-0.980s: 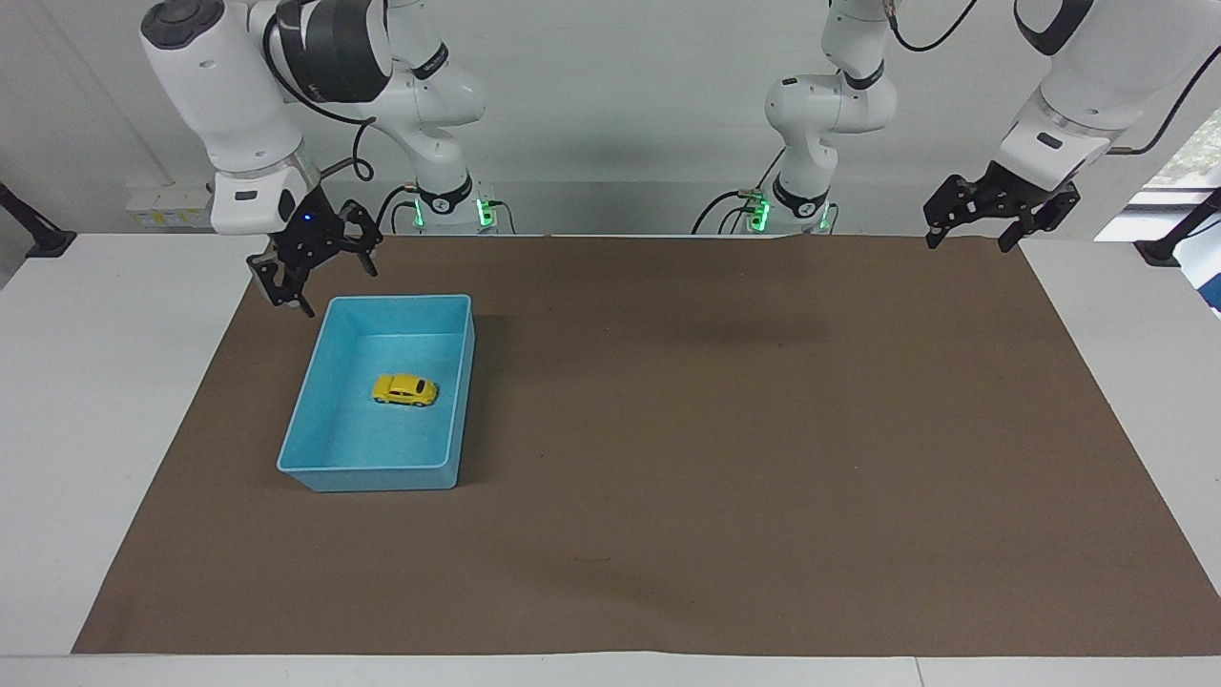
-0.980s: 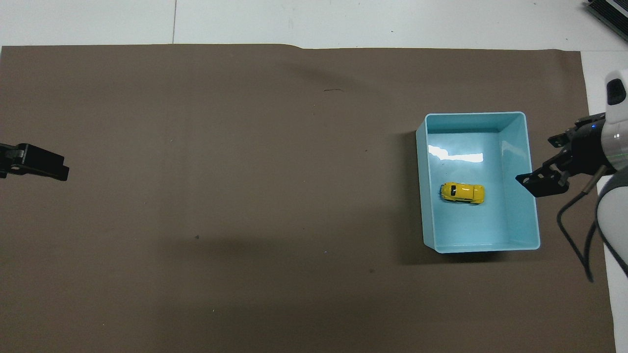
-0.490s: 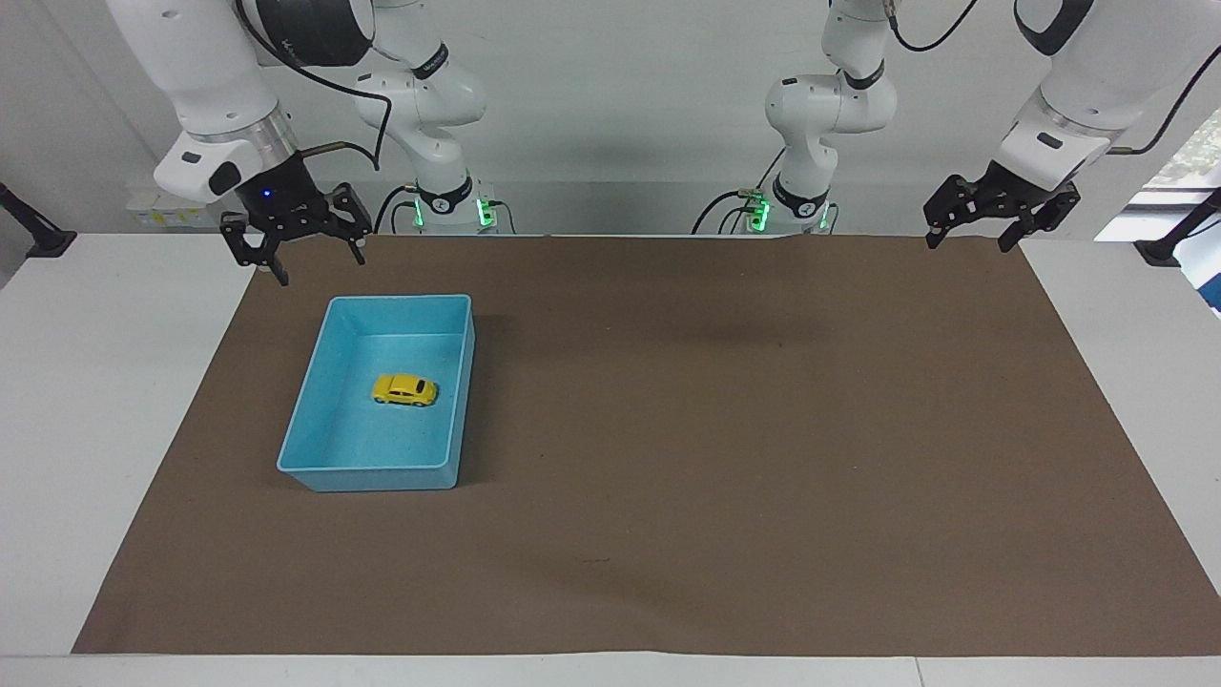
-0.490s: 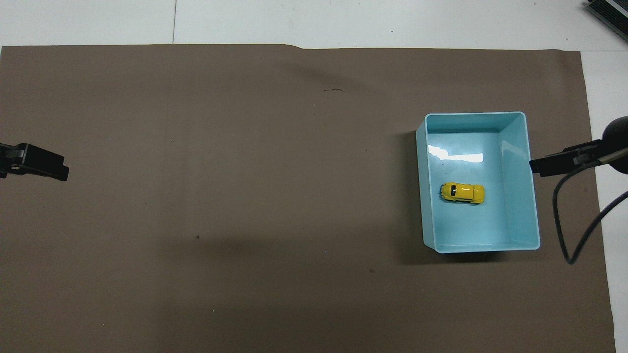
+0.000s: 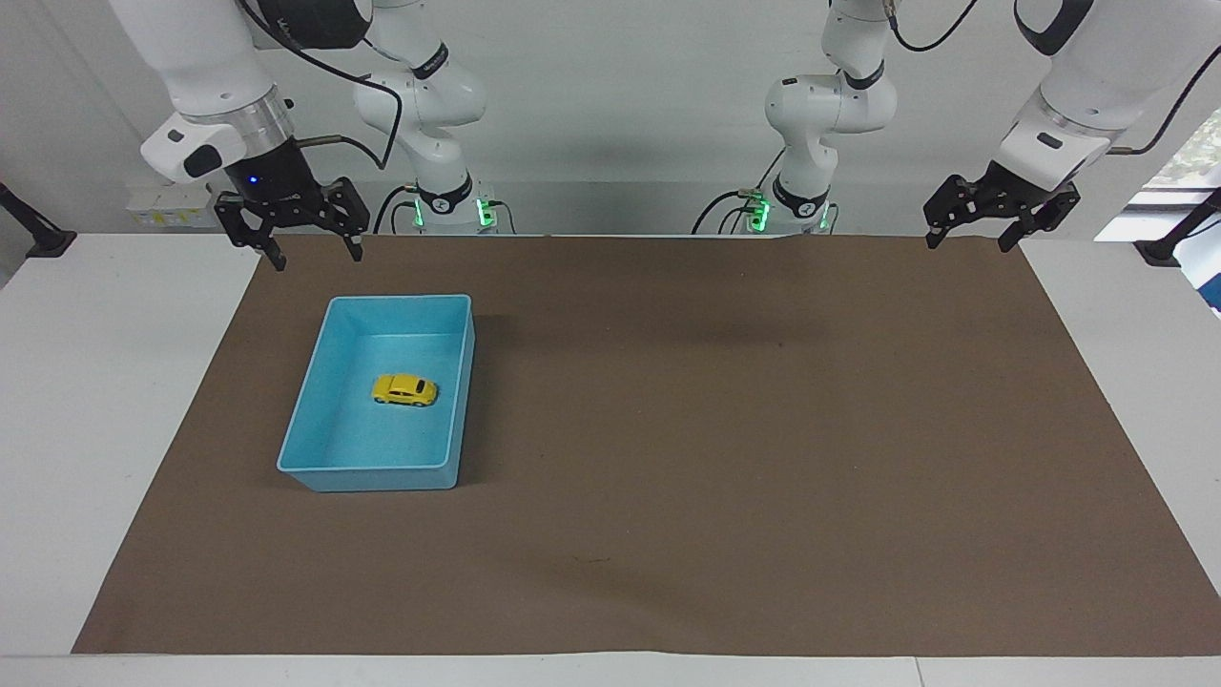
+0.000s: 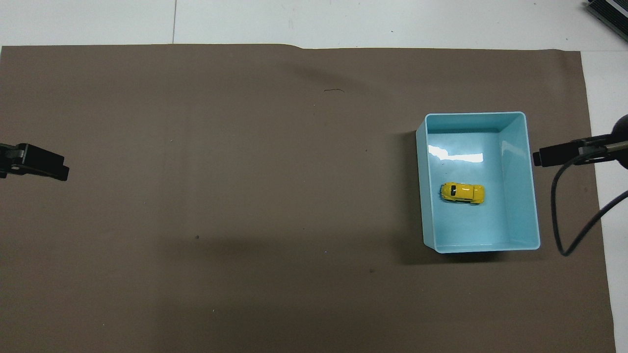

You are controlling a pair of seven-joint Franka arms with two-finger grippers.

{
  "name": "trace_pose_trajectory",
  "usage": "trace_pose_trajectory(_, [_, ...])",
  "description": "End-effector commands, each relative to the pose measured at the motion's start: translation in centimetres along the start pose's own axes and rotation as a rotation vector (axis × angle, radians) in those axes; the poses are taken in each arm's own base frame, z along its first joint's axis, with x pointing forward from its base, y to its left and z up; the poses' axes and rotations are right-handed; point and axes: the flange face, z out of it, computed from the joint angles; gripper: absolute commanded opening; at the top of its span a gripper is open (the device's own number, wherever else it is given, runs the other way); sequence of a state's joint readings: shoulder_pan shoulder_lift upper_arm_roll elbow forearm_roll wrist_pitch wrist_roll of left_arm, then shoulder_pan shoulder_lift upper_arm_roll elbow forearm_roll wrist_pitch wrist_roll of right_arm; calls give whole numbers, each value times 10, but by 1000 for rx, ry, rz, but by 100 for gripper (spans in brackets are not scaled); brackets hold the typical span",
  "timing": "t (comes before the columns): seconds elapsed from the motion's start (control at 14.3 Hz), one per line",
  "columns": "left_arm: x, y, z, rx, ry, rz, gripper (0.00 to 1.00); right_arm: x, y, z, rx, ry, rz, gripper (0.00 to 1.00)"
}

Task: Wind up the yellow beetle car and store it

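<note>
The yellow beetle car is seen on its wheels on the floor of the light blue bin, which stands on the brown mat toward the right arm's end of the table. The right gripper is held in the air over the right arm's end of the mat, fingers spread and empty. The left gripper is held, waiting, over the left arm's end of the mat, fingers likewise apart with nothing between them.

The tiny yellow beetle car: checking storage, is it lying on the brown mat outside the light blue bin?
No, the yellow beetle car sits inside the light blue bin.
</note>
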State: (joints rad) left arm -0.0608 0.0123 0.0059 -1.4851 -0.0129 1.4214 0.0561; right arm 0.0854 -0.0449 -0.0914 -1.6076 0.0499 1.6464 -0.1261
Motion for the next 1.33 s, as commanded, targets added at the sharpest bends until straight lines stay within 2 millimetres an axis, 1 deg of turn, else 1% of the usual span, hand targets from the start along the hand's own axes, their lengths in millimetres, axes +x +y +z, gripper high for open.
trace_pose_trajectory(0.0, [-4, -1, -2, 8, -4, -13, 100, 0, 0, -7, 2, 3, 23, 100])
trace_pose_trajectory(0.28, [-4, -1, -2, 8, -4, -13, 100, 0, 6, -7, -3, 10, 30, 100])
trace_pose_trajectory(0.56, [-4, -1, -2, 8, -6, -13, 100, 0, 1, -7, -2, 7, 20, 100])
trace_pose_trajectory(0.91, [-4, -1, -2, 8, -6, -13, 100, 0, 2, -7, -2, 8, 21, 100])
trace_pose_trajectory(0.98, [-4, -1, -2, 8, -4, -13, 100, -1, 6, -7, -2, 4, 24, 100])
trace_pose_trajectory(1.26, [-4, -1, -2, 8, -4, -13, 100, -7, 7, -7, 1, -15, 30, 100])
